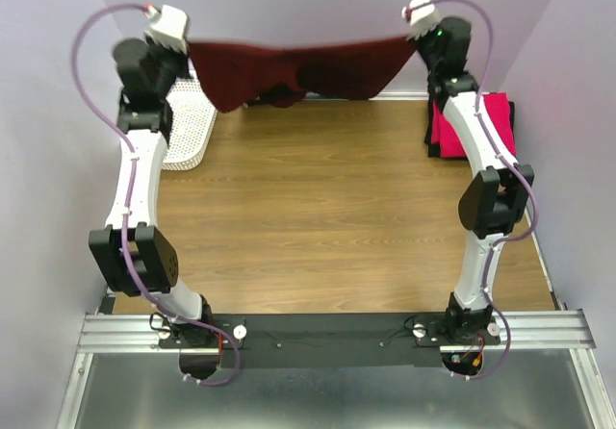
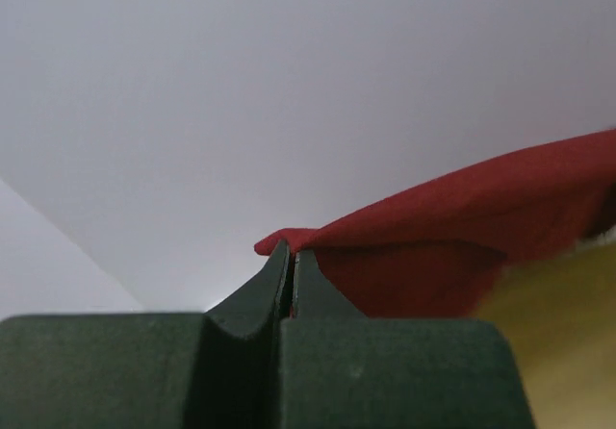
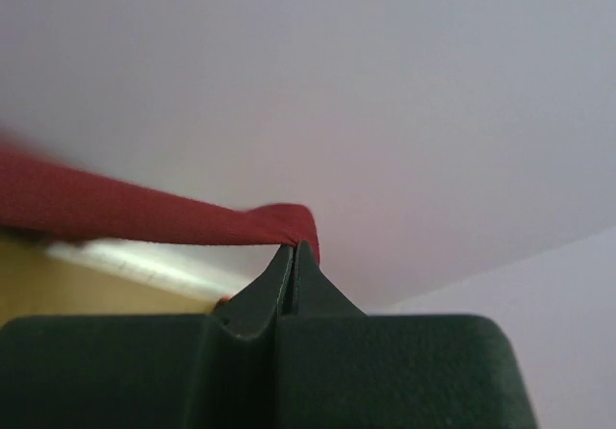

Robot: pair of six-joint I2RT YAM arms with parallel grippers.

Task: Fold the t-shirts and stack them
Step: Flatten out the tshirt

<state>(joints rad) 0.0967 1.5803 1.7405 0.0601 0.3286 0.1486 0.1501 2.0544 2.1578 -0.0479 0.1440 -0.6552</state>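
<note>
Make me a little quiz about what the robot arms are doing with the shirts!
1. True or false: the left gripper and the right gripper are both shut on the maroon shirt.
2. Where is the pink shirt? A) on the table, at its right edge B) in the left gripper C) hanging in the air
3. Fill in: the white basket sits on the table's ___ side.
Key: 1 true; 2 A; 3 left.
</note>
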